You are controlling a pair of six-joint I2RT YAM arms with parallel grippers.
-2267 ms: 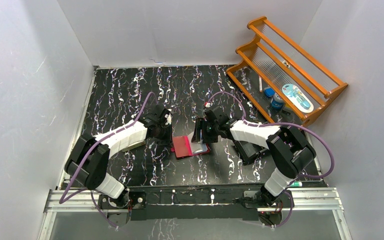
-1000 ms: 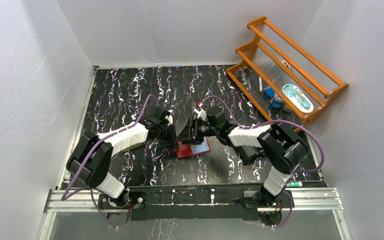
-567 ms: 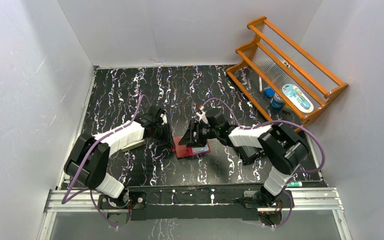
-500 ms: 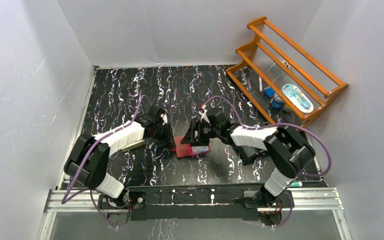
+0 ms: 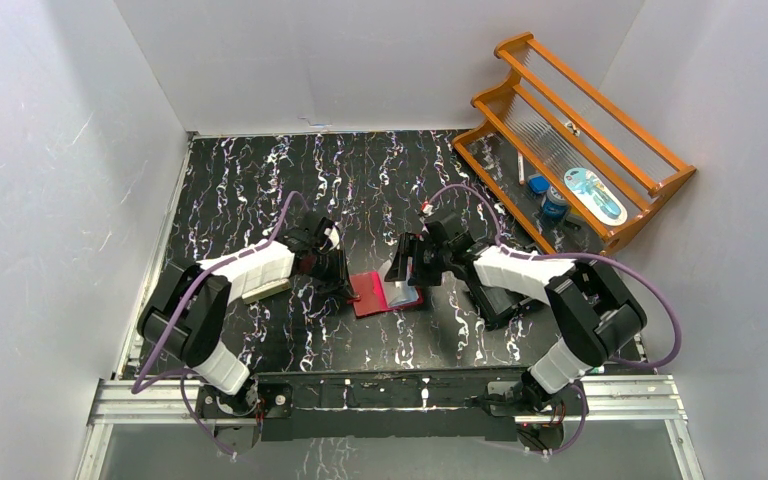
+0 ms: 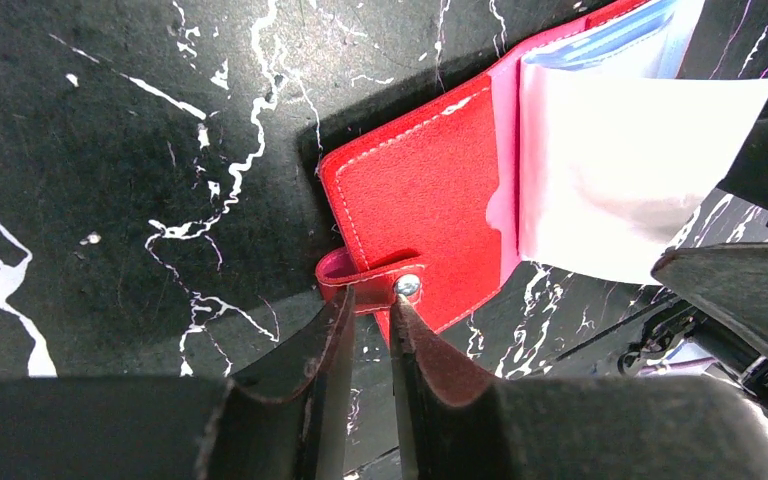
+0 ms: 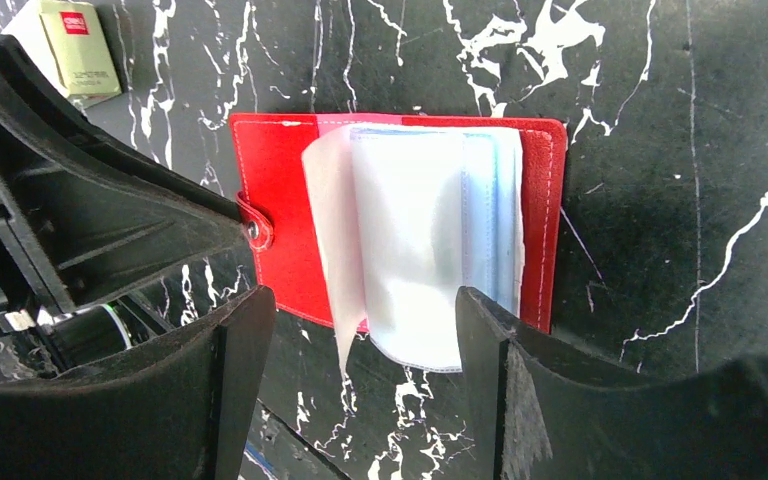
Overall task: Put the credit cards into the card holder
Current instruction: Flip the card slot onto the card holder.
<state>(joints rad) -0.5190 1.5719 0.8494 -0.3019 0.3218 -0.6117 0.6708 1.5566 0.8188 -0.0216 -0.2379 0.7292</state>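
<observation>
The red card holder point(image 5: 380, 293) lies open on the black marbled table between the two arms. Its clear pale pockets point(image 7: 410, 240) stand fanned up from the spine. My left gripper point(image 6: 372, 305) is pinched at the holder's snap strap point(image 6: 380, 285) on its left edge. In the top view it point(image 5: 346, 286) touches the holder's left side. My right gripper point(image 7: 365, 330) is open and empty just above the holder's near edge, with the loose pocket ends between its fingers. In the top view it point(image 5: 407, 272) is over the holder's right half. No loose credit card shows. The orange card is out of view.
A black open box point(image 5: 500, 298) sits under my right arm, mostly hidden. A small pale box point(image 5: 266, 290) lies under my left forearm and shows in the right wrist view point(image 7: 75, 50). A wooden rack point(image 5: 580, 140) with small items stands at the back right.
My right gripper swung left over the holder, then drew back right and a little up. The clear pockets now stand fanned open. My left gripper stayed at the holder's left edge.
</observation>
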